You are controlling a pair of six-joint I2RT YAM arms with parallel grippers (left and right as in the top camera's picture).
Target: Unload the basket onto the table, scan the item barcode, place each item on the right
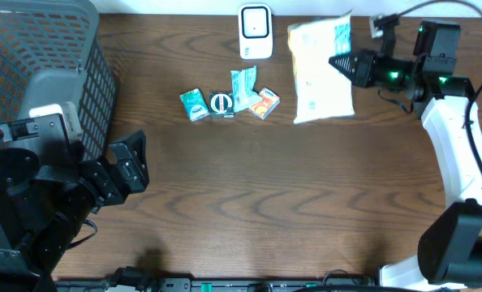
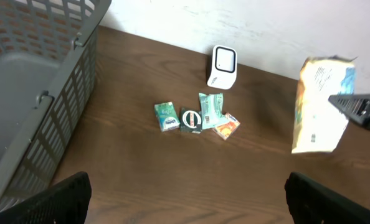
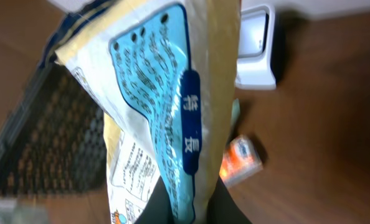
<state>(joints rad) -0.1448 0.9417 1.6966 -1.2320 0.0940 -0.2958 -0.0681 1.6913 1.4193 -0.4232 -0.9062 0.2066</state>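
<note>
Two pincers are in view. The right pincer (image 1: 338, 63) is clamped tight on the edge of a large bag (image 1: 318, 77), pale yellow and white with a blue printed panel. Its dark fingers (image 3: 228, 211) show at the bottom of the right wrist view, pinching the thin seam, and the bag fills the middle of that picture. From the fingertips the bag stretches away over the table (image 1: 306, 203). In the left wrist view it looks to stand on edge, slightly blurred, and I cannot tell whether its lower rim touches the wood.

Past the bag from the right pincer stands the white scanner (image 1: 256, 31), upright at the table's back edge, near the bag but apart from it. Further out from that pincer lies a tight cluster of four small packets. An orange packet (image 1: 264, 103) is nearest the pincer, then come a teal sachet (image 1: 243, 88), a dark packet with a round white mark (image 1: 221, 105) and a green packet (image 1: 194, 104).

The left pincer (image 1: 135, 162) is spread fully wide and holds nothing, over bare wood. Its two fingers (image 2: 60, 199) frame the bottom corners of the left wrist view. The packets lie ahead of it, with the scanner beyond them. A grey mesh basket (image 1: 38, 49) stands close on its left side.
</note>
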